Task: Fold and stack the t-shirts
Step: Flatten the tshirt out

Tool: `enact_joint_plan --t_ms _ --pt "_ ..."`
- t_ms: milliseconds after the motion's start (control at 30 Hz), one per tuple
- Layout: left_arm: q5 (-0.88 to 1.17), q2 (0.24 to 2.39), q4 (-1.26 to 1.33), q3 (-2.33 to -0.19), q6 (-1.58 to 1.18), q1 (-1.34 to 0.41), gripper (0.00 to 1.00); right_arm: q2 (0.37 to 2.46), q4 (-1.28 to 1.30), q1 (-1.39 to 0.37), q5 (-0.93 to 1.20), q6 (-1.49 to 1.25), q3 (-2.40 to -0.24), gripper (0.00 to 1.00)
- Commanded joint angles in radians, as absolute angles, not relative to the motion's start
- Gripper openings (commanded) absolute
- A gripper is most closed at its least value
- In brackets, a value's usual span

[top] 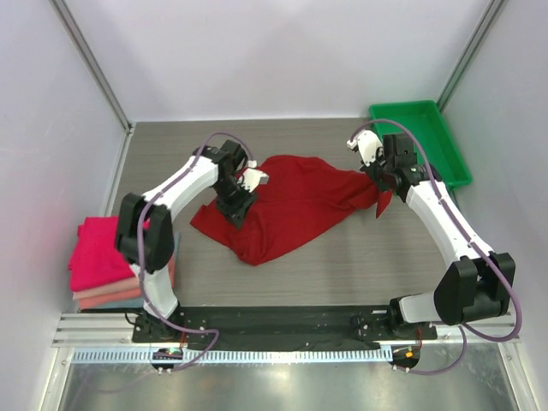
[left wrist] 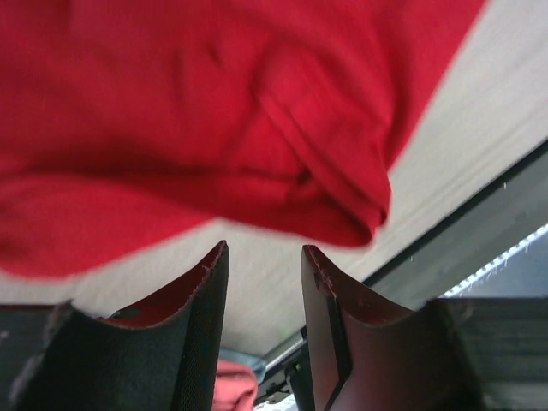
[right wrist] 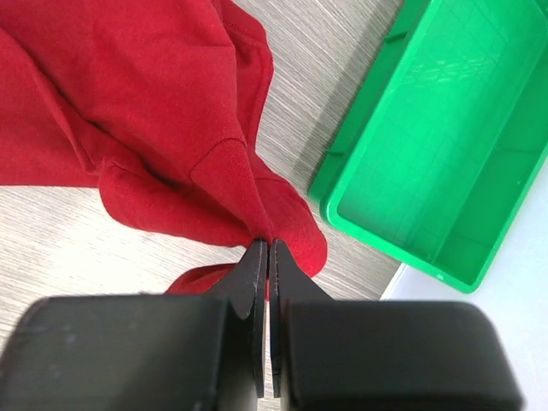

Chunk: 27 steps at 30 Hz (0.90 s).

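Starting far left: the folded stack (top: 103, 265) sits at the left edge of the table (top: 342, 257), apart from everything else, with a magenta-pink t-shirt (top: 98, 248) on top and salmon layers (top: 111, 297) under it. Next, my left gripper (top: 237, 205) is down over the left part of the crimson t-shirt (top: 295, 201). In the left wrist view, its fingers (left wrist: 205, 291) are spread with a clear gap and nothing between them. Red cloth hangs just past the tips and bare tabletop shows below the hem. The crimson t-shirt lies unfolded and rumpled across the middle of the table. One lobe trails toward the near edge, and the right end is drawn into a narrow peak. That peak ends at my right gripper (top: 379, 181). In the right wrist view, its fingers (right wrist: 255, 274) are pressed together, pinching a bunched fold of the crimson cloth at the tips. Far right, the green tray (top: 428, 145) sits in the back corner, just beside that gripper. The shirt is near the tray but not in it.
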<state>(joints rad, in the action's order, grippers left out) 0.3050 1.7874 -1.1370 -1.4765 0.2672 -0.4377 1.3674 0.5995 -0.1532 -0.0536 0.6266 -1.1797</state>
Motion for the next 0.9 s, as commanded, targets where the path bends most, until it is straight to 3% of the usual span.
enact_joint_plan --t_ms 0,267,467,867 --pt "0.327 1.87 -1.124 -1.566 0.238 -0.442 0.41 1.335 0.568 -0.147 -0.048 0.634 -1.189 0.01" --pt "0.299 2.014 -1.098 -1.679 0.226 -0.436 0.42 1.328 0.561 -0.106 -0.037 0.611 -1.174 0.01" --pt "0.278 2.184 -1.154 -1.911 0.222 -0.427 0.53 1.341 0.563 -0.104 -0.026 0.606 -1.183 0.01" --pt "0.34 2.272 -1.164 -1.948 0.209 -0.351 0.52 1.345 0.561 -0.097 -0.029 0.606 -1.189 0.01"
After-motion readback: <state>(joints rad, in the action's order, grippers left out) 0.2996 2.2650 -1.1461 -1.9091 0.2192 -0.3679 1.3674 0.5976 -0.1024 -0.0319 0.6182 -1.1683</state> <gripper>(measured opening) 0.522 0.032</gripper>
